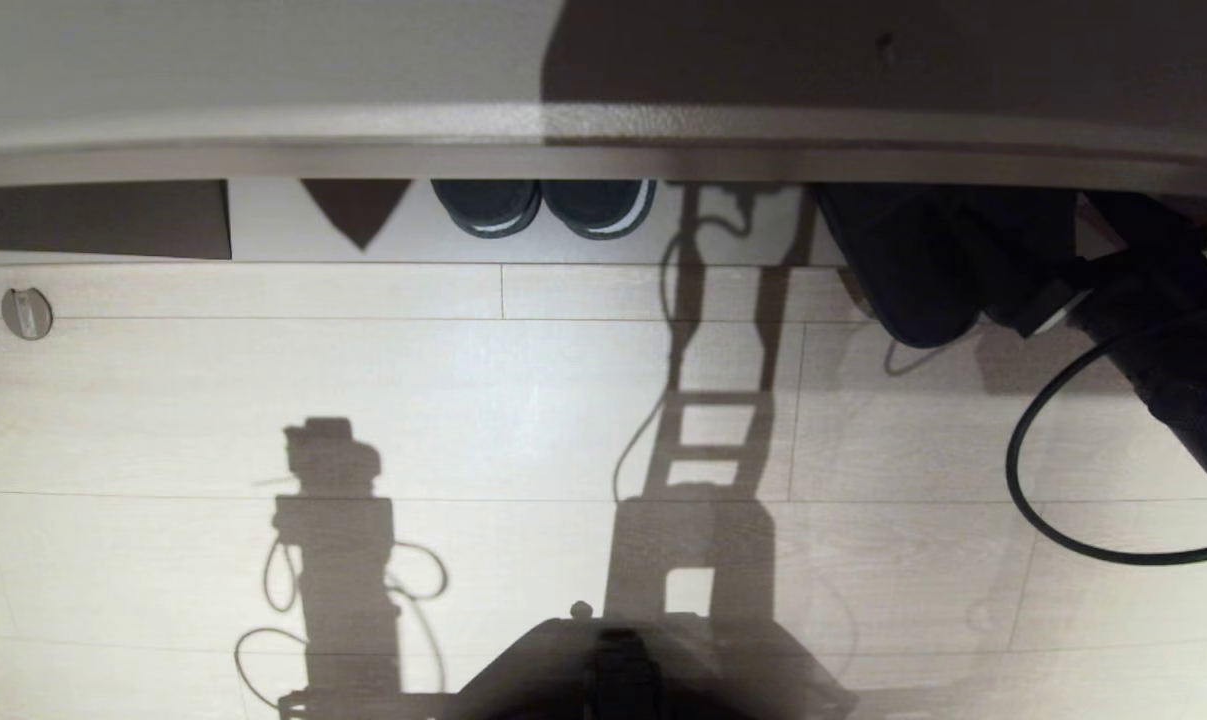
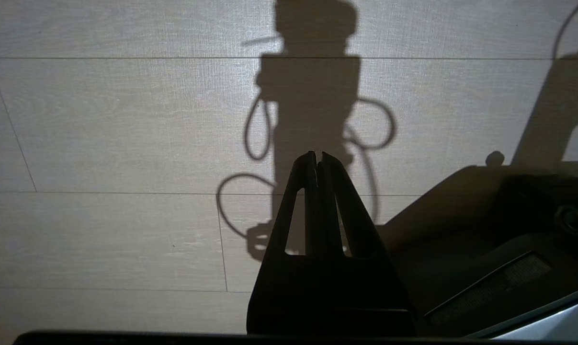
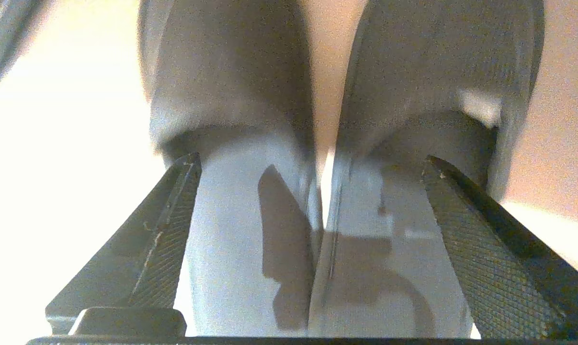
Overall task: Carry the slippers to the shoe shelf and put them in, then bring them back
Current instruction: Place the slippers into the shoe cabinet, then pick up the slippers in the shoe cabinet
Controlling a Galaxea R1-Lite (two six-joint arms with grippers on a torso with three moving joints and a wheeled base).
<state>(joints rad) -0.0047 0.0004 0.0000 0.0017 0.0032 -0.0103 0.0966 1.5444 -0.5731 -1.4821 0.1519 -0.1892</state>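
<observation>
A: Start at the left. What is the left hand doing?

B: It hangs over the pale floor. Its fingers are pressed together and there is nothing between them.

A: And in the head view, from the left?

B: A small round disc is set in the floor. Beyond it the shelf runs across the top, and its front board hides most of what is underneath. A striped pair of dark shoes pokes out from under that board near the middle.

A: Where are the slippers?

B: Well to the right of the striped pair, at the shelf's front edge. Their dark rounded ends stick out over the floor and the rest is hidden by the board. The right arm reaches in just beside them, and a black cable loops below it.

A: Is the right hand gripping them?

B: No. Its wrist view shows the slippers side by side, almost touching, on a pale surface. The two fingers are spread wide, with the tips out near the pair's outer sides. They aren't clamped on anything.
</observation>
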